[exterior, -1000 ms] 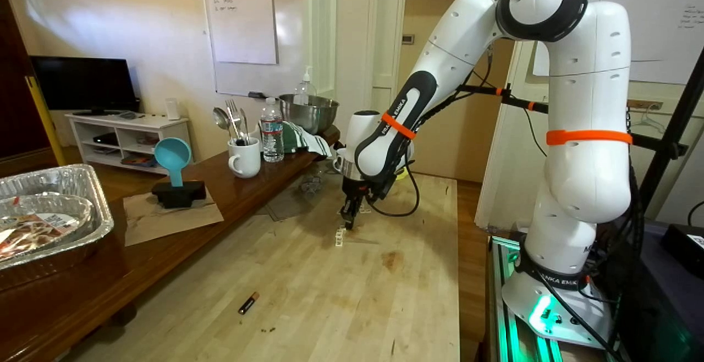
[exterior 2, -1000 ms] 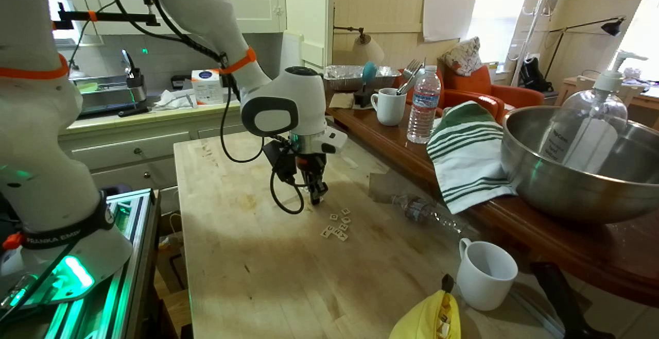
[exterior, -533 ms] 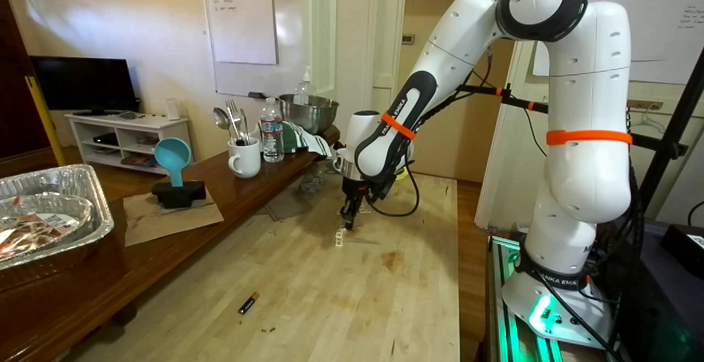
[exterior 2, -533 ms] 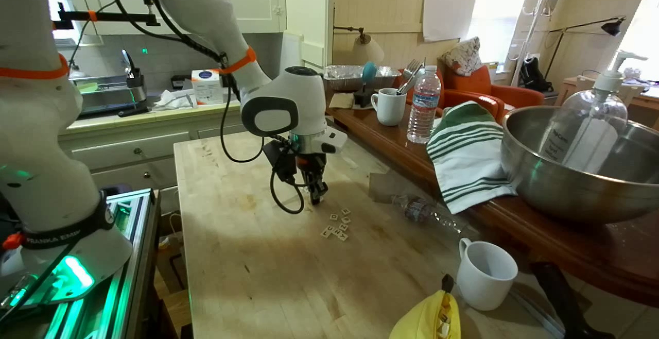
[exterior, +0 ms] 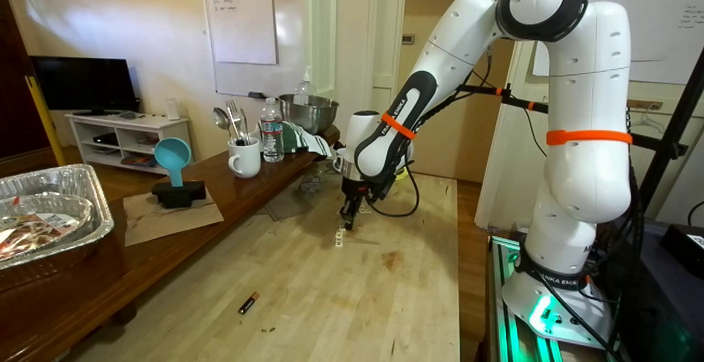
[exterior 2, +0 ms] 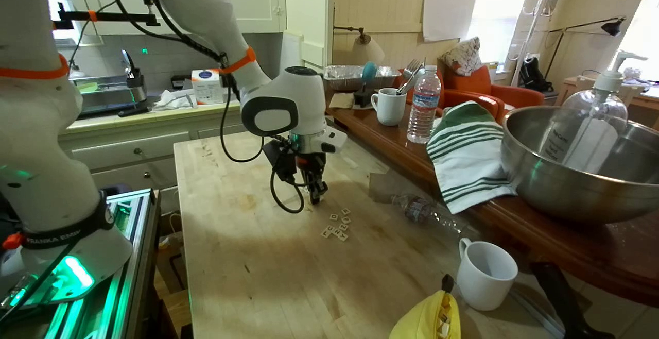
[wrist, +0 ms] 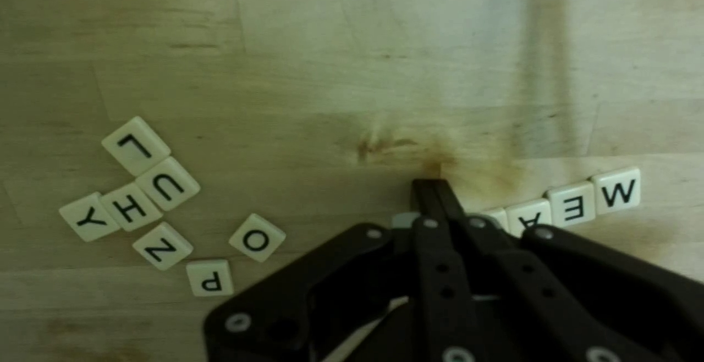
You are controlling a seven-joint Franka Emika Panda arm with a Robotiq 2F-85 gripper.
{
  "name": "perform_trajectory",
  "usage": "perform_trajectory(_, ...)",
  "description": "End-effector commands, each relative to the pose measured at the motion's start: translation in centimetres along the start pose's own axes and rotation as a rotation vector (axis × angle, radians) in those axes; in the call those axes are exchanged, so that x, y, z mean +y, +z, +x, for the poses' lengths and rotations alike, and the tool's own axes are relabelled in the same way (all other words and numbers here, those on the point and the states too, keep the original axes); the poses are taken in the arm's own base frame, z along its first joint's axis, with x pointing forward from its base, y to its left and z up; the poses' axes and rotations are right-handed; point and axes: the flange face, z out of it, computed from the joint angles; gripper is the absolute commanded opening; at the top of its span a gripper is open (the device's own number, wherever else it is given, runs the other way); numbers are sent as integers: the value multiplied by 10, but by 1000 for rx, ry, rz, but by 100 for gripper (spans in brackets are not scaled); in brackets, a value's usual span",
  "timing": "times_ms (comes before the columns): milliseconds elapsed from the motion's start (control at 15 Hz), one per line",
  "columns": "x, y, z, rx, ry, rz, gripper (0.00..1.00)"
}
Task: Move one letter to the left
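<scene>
Black two-fingered gripper point(wrist: 432, 184) (mine), pressed together beside a half-hidden, flat whitish tile point(wrist: 404, 220), stands still, calling next for opening.

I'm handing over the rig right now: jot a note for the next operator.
Gripper: shut, low at the table; nothing visibly held.
Letters: in the wrist view, a pale tile, partly hidden and unreadable, just left of the gripper; a row of tiles to its right; loose tiles farther left.
Done: no finished move can be confirmed.
Remaining: shift one letter left; which one isn't stated.
</scene>
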Motion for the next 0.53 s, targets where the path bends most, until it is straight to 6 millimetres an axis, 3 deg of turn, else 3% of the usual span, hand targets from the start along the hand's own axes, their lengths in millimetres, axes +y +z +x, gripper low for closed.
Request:
perform_trajectory(0, -1, 6, 1, 1, 6, -4, 0)
perform_trajectory(467, -2, -11, 3, 30, 11, -6, 0)
